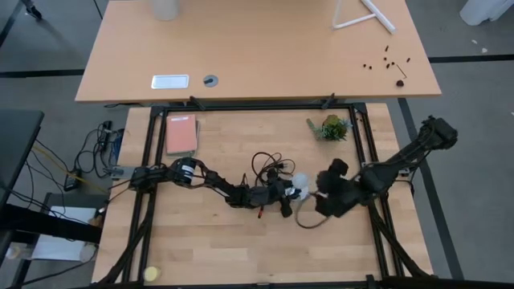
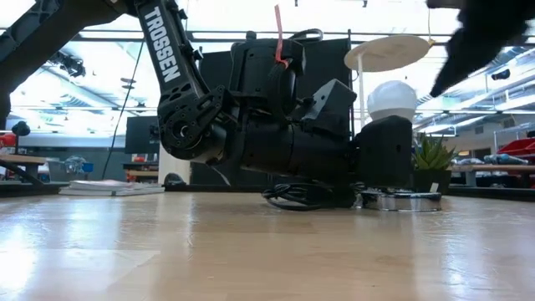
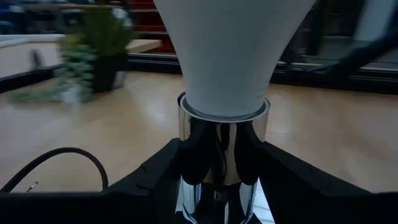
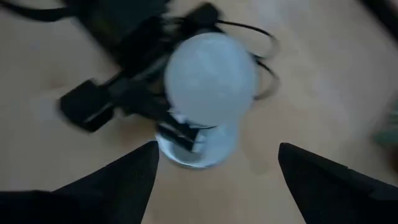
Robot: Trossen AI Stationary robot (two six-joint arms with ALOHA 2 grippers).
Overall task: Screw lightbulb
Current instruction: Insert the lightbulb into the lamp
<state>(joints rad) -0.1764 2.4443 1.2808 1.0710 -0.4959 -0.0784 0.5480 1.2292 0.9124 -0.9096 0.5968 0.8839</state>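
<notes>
Near the centre of the high view, slightly right: the lightbulb [image 1: 300, 184], white, standing upright in the socket [image 2: 399, 200], a round silvery disc resting on the wooden surface [image 1: 241, 249]; in the low view, right of centre, white dome [image 2: 393, 98] showing above dark fingers; in the left wrist view, filling the upper middle, white cone [image 3: 233, 50] narrowing down into a shiny collar.

Reaching in from the left of the high view: the left end effector [image 1: 285, 193], lying low along the surface, pinching the socket's shiny neck [image 3: 222, 155] between its two dark fingers [image 3: 155, 180], just under the bulb; half-spread, set against metal on both sides.

Coming from the right of the high view: the right end effector [image 1: 321, 197], close beside the bulb; in the right wrist view, fingers [image 4: 124, 180] spread wide, bulb [image 4: 211, 78] between and beyond them, apart from both; nothing pinched.

Curling behind the socket at mid-frame in the high view: a black cord [image 1: 265, 164]. Toward the upper right of the surface: a small green plant [image 1: 331, 127]; toward the upper left: a pinkish book [image 1: 181, 133]; at the lower left corner: a small yellow ball [image 1: 151, 274].
</notes>
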